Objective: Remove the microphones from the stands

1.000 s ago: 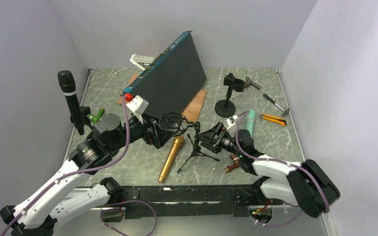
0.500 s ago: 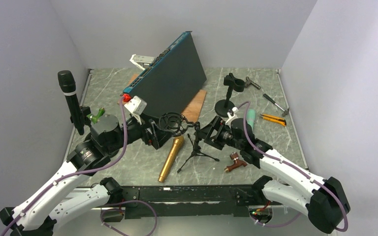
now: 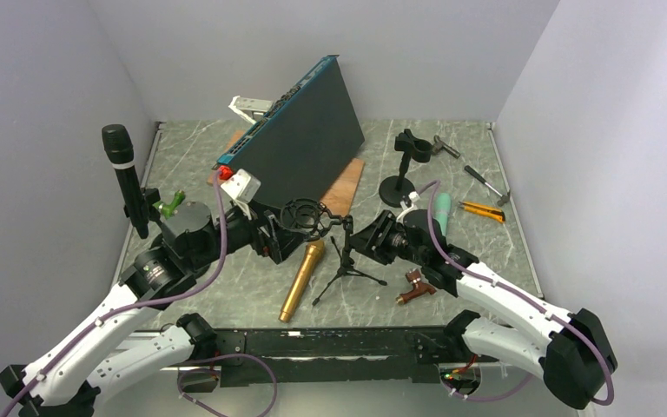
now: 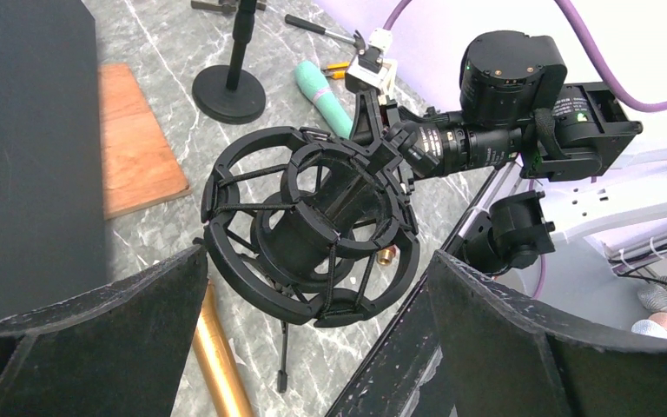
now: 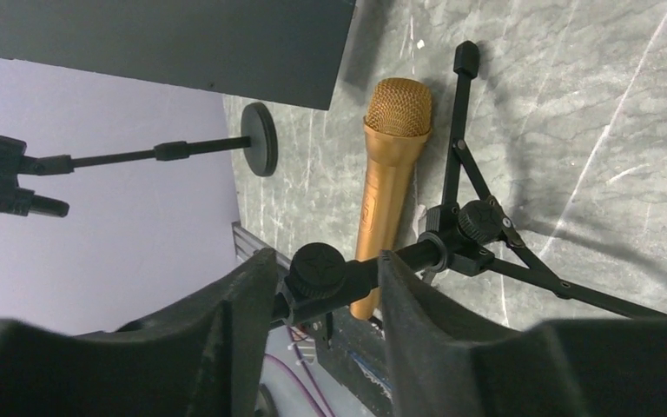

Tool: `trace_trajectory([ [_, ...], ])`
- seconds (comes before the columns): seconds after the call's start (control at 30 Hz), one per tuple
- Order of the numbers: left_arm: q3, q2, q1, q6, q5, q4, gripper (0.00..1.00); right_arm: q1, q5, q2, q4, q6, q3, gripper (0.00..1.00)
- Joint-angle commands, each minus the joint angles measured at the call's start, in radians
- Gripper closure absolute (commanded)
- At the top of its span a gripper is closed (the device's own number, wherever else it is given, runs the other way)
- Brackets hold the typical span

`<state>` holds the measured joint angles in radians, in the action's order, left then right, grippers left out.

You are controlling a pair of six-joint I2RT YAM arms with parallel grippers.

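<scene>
Right claw (image 5: 323, 261) is closing on the stand (image 5: 452, 234) (to brace it); left claw (image 4: 317, 261) spread around the shock mount (image 4: 313, 226); microphone (image 3: 302, 280) lies on the counter (image 3: 478, 234).

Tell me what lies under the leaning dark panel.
A wooden board pokes out from under the dark panel; the rest of it, and anything else beneath, is covered.

The tripod stand (image 3: 345, 261) sits mid-tabletop (image 3: 478, 234), with the handheld microphone (image 3: 302, 280) lying just to its left. A leaning panel (image 3: 304, 143) stands behind both. A round-base stand (image 3: 399, 174) is at the rear right, and an upright microphone (image 3: 126, 178) is at the far left edge.
</scene>
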<state>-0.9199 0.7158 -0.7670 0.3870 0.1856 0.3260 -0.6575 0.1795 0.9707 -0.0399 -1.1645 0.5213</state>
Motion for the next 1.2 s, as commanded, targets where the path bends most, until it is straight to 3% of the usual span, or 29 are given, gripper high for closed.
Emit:
trace_trajectory([
  [0.0, -0.014, 0.004, 0.003, -0.004, 0.005, -0.030, 0.01, -0.005, -0.013, 0.002, 0.081, -0.046, -0.005, 0.55],
  [0.07, -0.015, 0.004, 0.002, -0.004, 0.006, -0.031, 0.01, -0.006, -0.006, 0.009, 0.097, -0.060, -0.009, 0.67],
  [0.23, -0.025, 0.010, 0.003, -0.009, 0.007, -0.024, 0.01, -0.005, 0.006, 0.027, 0.125, -0.085, -0.015, 0.74],
  [0.33, -0.031, 0.011, 0.002, -0.013, 0.003, -0.020, 0.01, -0.004, 0.002, 0.019, 0.152, -0.104, -0.048, 0.99],
  [0.53, -0.022, 0.011, 0.002, -0.013, -0.007, -0.020, 0.01, 0.009, 0.025, 0.014, 0.372, -0.127, -0.172, 1.00],
  [0.8, -0.009, 0.002, 0.003, -0.007, -0.018, -0.022, 0.01, 0.020, 0.028, 0.096, 0.937, -0.089, -0.405, 1.00],
  [1.0, 0.003, 0.004, 0.002, 0.003, -0.008, -0.040, 0.00, 0.025, 0.033, 0.328, 1.331, -0.020, -0.483, 1.00],
  [1.13, 0.005, 0.006, 0.002, 0.010, -0.004, -0.043, 0.00, 0.030, 0.060, 0.597, 1.730, -0.047, -0.499, 1.00],
  [1.17, 0.004, 0.005, 0.002, 0.012, -0.002, -0.044, 0.01, 0.034, 0.079, 0.648, 1.753, -0.048, -0.481, 1.00],
])
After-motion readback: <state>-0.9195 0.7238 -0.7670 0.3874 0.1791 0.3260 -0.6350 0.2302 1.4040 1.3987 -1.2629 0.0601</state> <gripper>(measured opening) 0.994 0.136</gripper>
